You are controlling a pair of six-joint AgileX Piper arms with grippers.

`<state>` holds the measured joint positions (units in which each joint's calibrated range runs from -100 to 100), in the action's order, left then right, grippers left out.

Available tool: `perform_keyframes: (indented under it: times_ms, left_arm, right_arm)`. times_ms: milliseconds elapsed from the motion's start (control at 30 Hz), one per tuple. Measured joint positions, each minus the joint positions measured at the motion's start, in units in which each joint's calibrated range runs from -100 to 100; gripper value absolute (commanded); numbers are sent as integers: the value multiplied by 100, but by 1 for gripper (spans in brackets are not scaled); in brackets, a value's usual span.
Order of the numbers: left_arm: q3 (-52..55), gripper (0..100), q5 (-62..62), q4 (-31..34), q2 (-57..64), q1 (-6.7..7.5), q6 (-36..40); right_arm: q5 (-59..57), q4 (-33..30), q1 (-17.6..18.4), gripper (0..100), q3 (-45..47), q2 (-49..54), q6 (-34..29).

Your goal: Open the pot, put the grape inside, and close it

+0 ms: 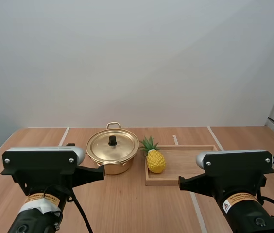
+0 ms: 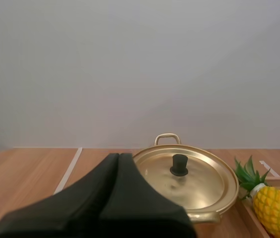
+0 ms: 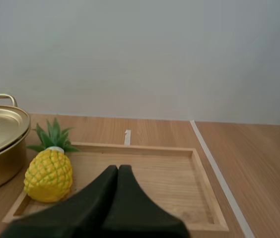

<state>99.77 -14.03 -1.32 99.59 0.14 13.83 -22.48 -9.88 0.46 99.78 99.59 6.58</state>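
1. Left gripper: we see both black fingers lying together as one dark wedge, closed with nothing between them. It sits on our near side of the pot, apart from it.

2. Pot: a gold-coloured pot stands upright on the wooden desk, left of centre. Its lid is seated flat on the rim, so the pot is closed. A black knob rises from the lid's centre. One loop handle shows on the far side. The lid hides the interior, so we cannot tell what is in the pot.

3. Pineapple: the fruit we see is a small yellow pineapple with a green crown. It is inside the wooden tray, at the tray's left end, the end nearest the pot. The crown lies on the far side, turned slightly toward the pot.

4. Wooden tray: a shallow rectangular tray with a raised rim, lying flat just beside the pot on its right. The pineapple is its sole content.

5. Right gripper: its fingers are pressed together as one wedge, closed on nothing. It sits at the near edge of the tray, to the right of the pineapple.
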Motion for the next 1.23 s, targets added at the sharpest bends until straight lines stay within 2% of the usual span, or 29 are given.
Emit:
perform_keyframes:
  times_ms: [200, 467, 1233]
  left_arm:
    - [0, 0, -791, 0, 0, -25, 64]
    - [23, 0, -1565, 0, 0, -42, 170]
    - [23, 0, -1718, 0, 0, -67, 206]
  right_arm:
    - [-846, 184, -18, 0, 22, 0, -10]
    - [-896, 222, -65, 0, 22, 0, -10]
    - [-896, 226, -65, 0, 22, 0, -10]
